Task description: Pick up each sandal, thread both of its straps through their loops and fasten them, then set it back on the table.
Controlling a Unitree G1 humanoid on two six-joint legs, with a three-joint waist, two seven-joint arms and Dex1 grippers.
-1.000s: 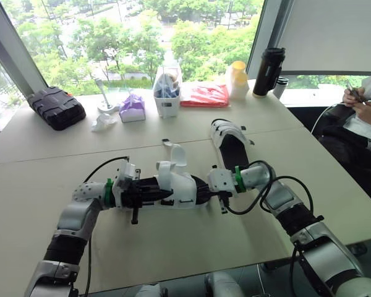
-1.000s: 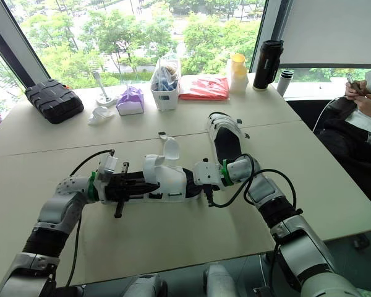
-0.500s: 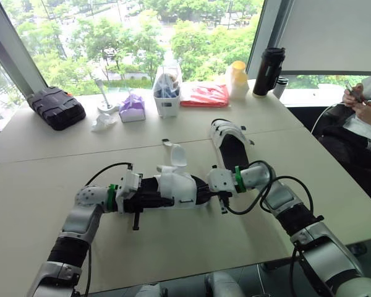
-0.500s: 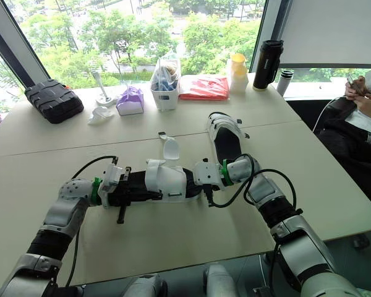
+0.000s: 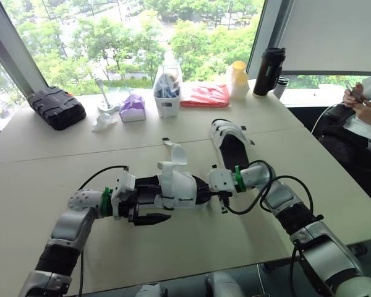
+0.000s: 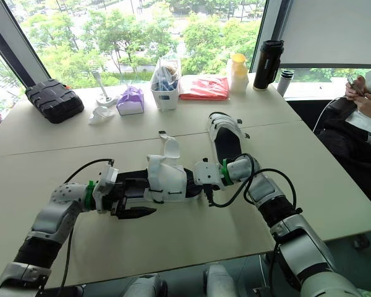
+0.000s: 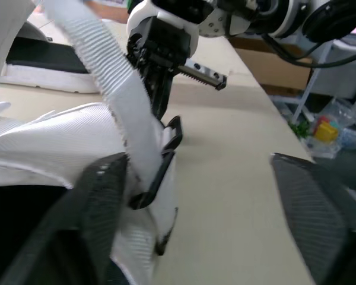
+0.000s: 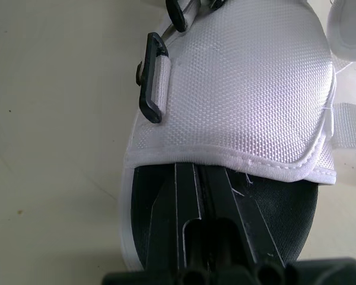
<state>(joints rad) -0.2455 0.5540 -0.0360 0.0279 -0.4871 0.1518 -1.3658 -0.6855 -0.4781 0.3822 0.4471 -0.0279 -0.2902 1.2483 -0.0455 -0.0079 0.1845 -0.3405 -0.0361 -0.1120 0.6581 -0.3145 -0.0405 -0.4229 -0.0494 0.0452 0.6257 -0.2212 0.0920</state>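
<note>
The near sandal (image 5: 176, 184), a white upper on a black sole, lies at the table's middle between my two grippers. My left gripper (image 5: 147, 203) is open at one end of it, with its fingers (image 7: 101, 225) spread wide. A white strap (image 7: 110, 101) passes through a black loop (image 7: 166, 155) on the sandal's side. A second strap flap (image 5: 177, 153) stands up loose. My right gripper (image 8: 199, 175) is shut, its fingers lying on the black insole under the white upper at the other end. The second sandal (image 5: 232, 143) lies on the table behind, straps fastened.
Along the window edge stand a black case (image 5: 55, 106), a purple pouch (image 5: 132, 106), a white bin (image 5: 167, 93), a red packet (image 5: 204, 94), a yellow-lidded bottle (image 5: 237, 79) and a black tumbler (image 5: 268, 71). A person (image 5: 365, 114) sits at the far right.
My left gripper has gone from shut to wide open and drawn back slightly toward me. The sandal has stayed put on the table. The right arm has not moved.
</note>
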